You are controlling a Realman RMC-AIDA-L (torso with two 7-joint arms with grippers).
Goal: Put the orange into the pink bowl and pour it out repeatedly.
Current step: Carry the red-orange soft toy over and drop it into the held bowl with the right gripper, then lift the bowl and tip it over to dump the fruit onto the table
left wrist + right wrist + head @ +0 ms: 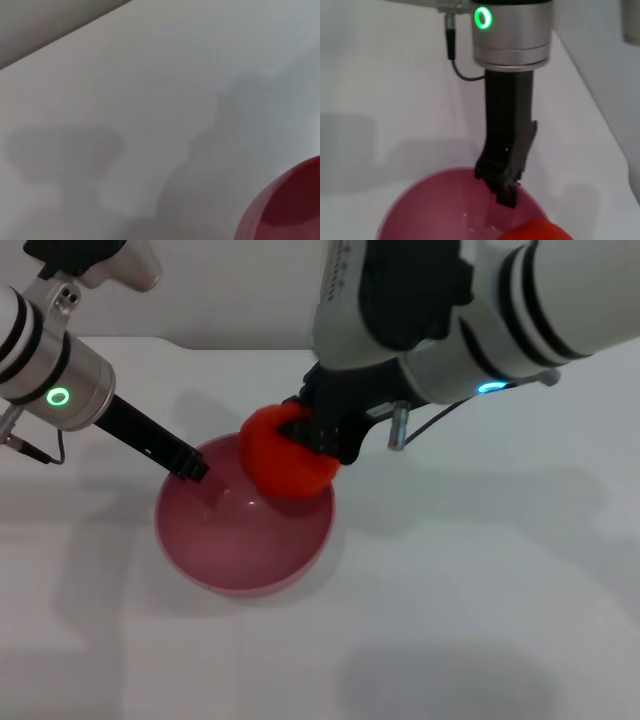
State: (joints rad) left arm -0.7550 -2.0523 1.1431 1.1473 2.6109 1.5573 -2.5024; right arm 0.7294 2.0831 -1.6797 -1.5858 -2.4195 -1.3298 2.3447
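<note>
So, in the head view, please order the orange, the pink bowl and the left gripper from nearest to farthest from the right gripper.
1. Orange: held in the right gripper, above the bowl's far right rim.
2. Bowl: just beneath, held above the table.
3. Left gripper: across the bowl, shut on its far left rim.

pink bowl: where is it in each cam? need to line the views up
Head view: pink bowl is held centre-left above the white table, with the left gripper clamped on its far-left rim and the right gripper holding the orange over its right side.
Left wrist view: only a curved piece of the bowl shows in the lower right corner.
Right wrist view: bowl fills the bottom centre.
Shared landmark: the bowl's rim.
</note>
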